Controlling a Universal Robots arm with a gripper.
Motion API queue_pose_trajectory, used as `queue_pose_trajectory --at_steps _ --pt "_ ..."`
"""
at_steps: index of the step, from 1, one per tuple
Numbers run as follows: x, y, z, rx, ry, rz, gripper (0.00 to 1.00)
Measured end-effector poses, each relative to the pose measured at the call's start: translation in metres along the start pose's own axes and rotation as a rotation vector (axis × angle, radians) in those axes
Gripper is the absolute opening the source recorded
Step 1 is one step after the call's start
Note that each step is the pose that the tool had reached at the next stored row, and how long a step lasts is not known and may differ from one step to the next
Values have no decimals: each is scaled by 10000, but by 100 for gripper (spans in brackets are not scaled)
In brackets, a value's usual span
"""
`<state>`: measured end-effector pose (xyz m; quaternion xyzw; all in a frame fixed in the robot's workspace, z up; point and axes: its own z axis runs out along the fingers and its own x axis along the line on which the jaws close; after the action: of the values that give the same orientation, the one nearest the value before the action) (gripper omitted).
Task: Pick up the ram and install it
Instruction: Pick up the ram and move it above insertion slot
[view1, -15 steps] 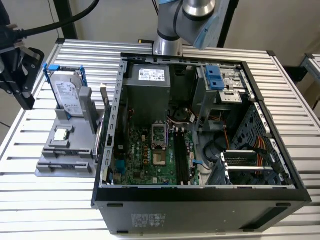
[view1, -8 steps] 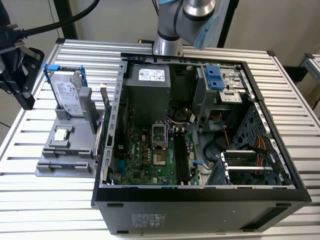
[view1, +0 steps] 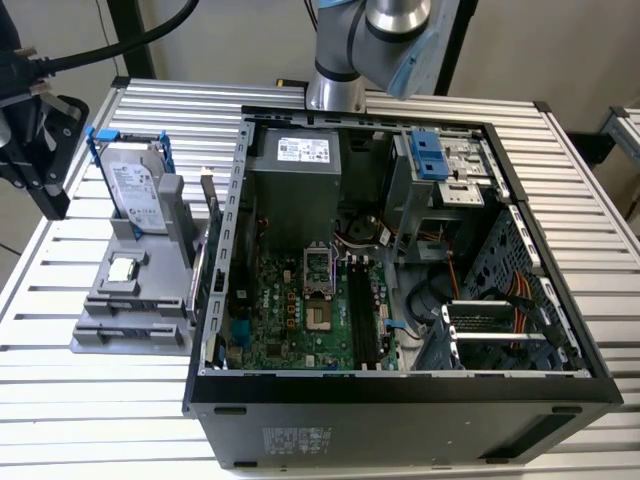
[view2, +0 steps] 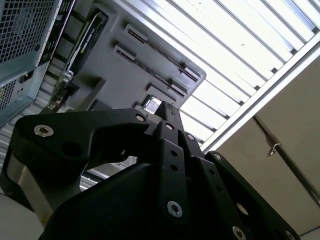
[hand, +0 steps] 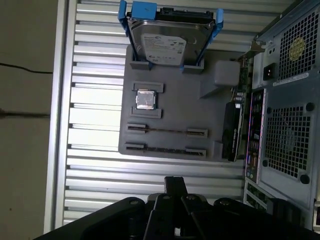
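Observation:
Two thin dark ram sticks stand on edge in the grey tray's holders, one (hand: 165, 131) beside the other (hand: 161, 149). In the first wrist view my gripper (hand: 173, 184) hangs high above the table, short of the tray's ram end and apart from both sticks. Its black fingers (view2: 167, 114) are pressed together in both wrist views, with nothing between them. In the exterior view the black gripper (view1: 48, 200) hangs at the exterior view's left, left of the tray. The motherboard's long black slots (view1: 362, 320) lie empty inside the open computer case (view1: 400, 395).
The grey tray (view1: 110, 335) also carries an upright silver hard drive with blue rails (hand: 167, 40) and a small square processor chip (hand: 145, 99). A dark expansion card (hand: 231, 131) stands between tray and case. The slatted table's edge (hand: 61, 125) runs past the tray.

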<state>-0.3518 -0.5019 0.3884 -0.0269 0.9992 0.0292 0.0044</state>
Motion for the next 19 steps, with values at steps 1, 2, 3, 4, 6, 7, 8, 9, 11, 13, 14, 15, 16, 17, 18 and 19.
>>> queue_pose_trajectory --at_steps 1,2,3,4,6,7,8,9,11,13,14,15,16,17,18,19 --pt "0 0 -1 2 4 -60 0" --pt "0 0 -1 5 10 -127 0" --pt "0 0 0 9 13 -194 0" --pt "0 0 -1 15 18 -275 0" --pt "0 0 -1 24 28 -428 0" --pt "0 0 -1 25 32 -515 0" --pt "0 0 -1 25 37 -589 0" --pt "1 0 -1 25 41 -664 0" --pt "1 1 -1 25 50 -823 0" --pt "0 0 -1 27 60 -981 0" --pt "0 0 -1 29 64 -1045 0" --pt "0 0 0 32 68 -1118 0" --pt "0 0 0 35 72 -1184 0" --pt "0 0 -1 37 76 -1249 0" --pt "0 0 -1 39 80 -1311 0" --pt "0 0 -1 41 83 -1369 0"
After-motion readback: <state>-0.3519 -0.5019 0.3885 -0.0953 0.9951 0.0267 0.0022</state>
